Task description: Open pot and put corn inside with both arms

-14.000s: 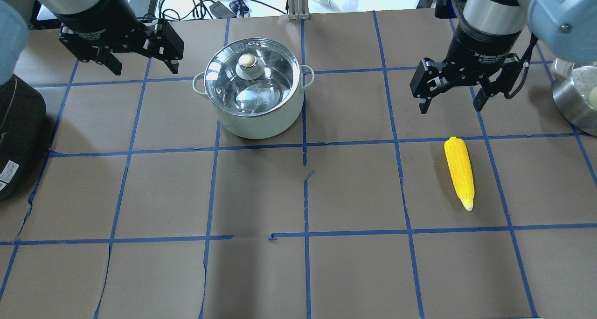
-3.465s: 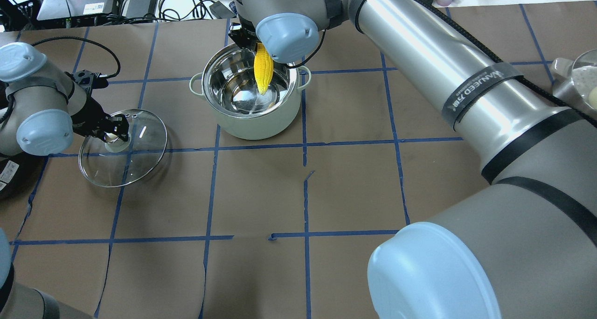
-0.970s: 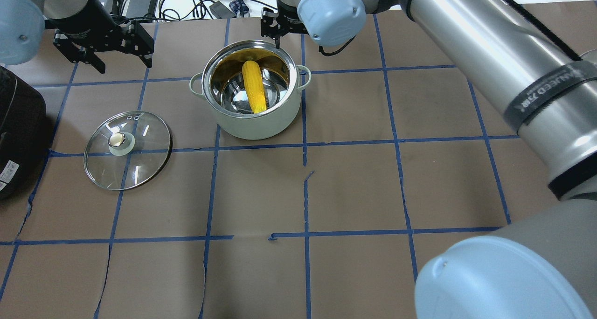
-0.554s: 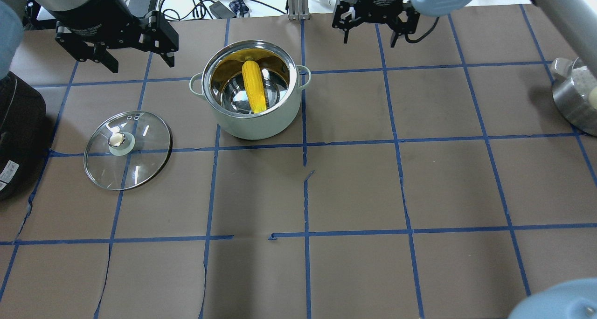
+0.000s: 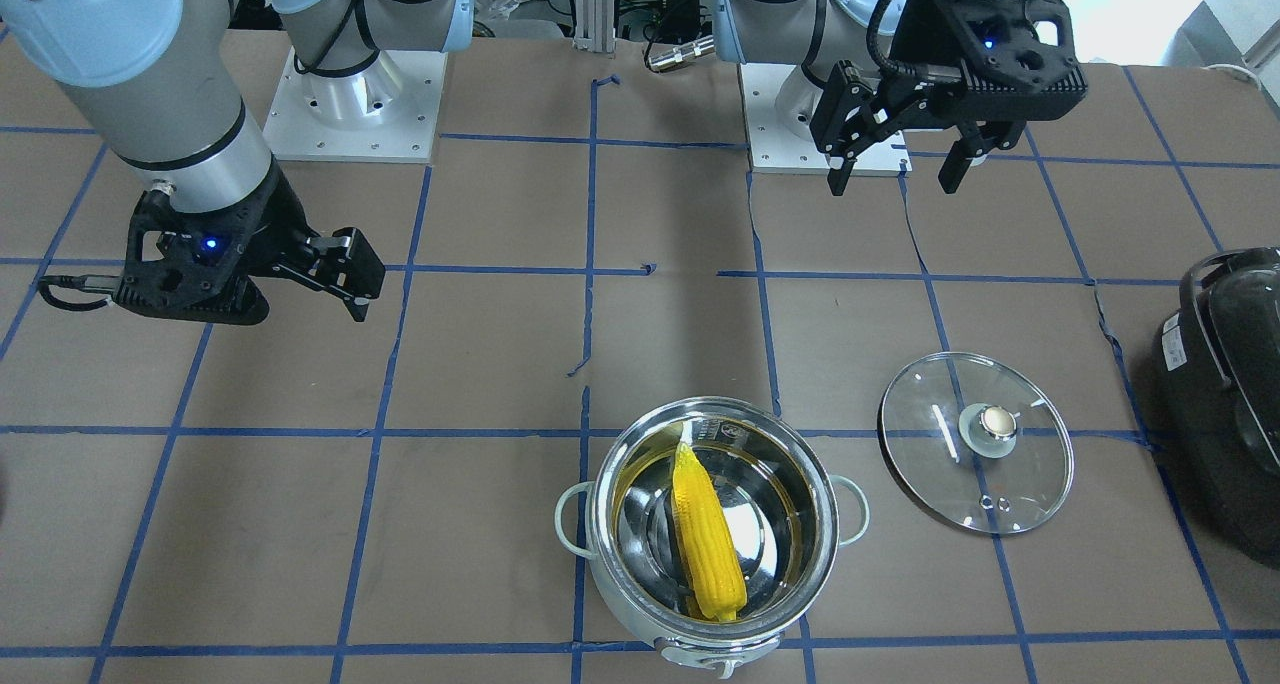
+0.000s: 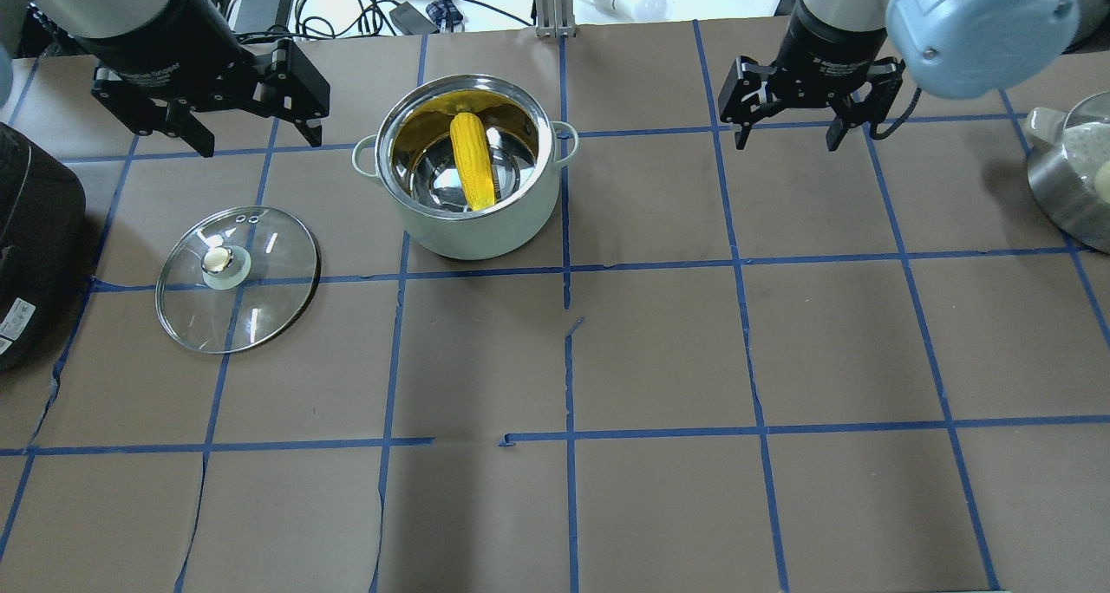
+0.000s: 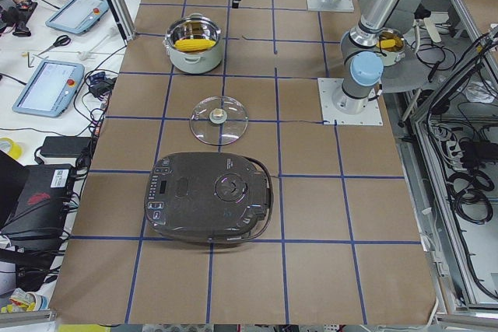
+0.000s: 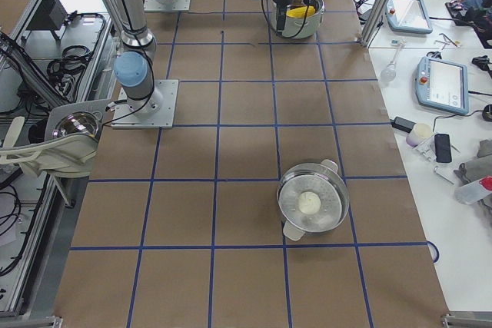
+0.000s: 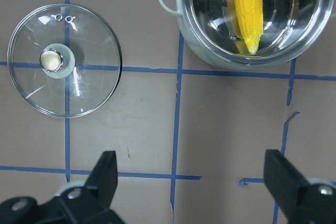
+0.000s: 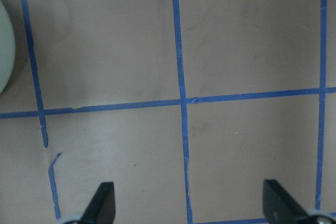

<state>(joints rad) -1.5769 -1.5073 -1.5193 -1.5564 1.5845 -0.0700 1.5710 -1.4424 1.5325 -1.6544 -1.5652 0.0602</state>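
Observation:
The mint-green pot (image 6: 473, 236) stands open at the far middle of the table. The yellow corn (image 6: 473, 161) lies inside it, leaning on the wall; it also shows in the front-facing view (image 5: 705, 534) and the left wrist view (image 9: 248, 6). The glass lid (image 6: 237, 278) with its brass knob lies flat on the table to the pot's left. My left gripper (image 6: 257, 138) is open and empty, raised to the left of the pot. My right gripper (image 6: 789, 142) is open and empty, raised to the right of the pot.
A glossy black appliance (image 6: 35, 237) sits at the table's left edge, close to the lid. A steel steamer pot (image 6: 1071, 181) stands at the right edge. Cables and devices lie beyond the far edge. Blue tape lines grid the brown table.
The lid came off and was set on the table, and the corn went into the pot. In the last half second my open right gripper swung right, away from the pot.

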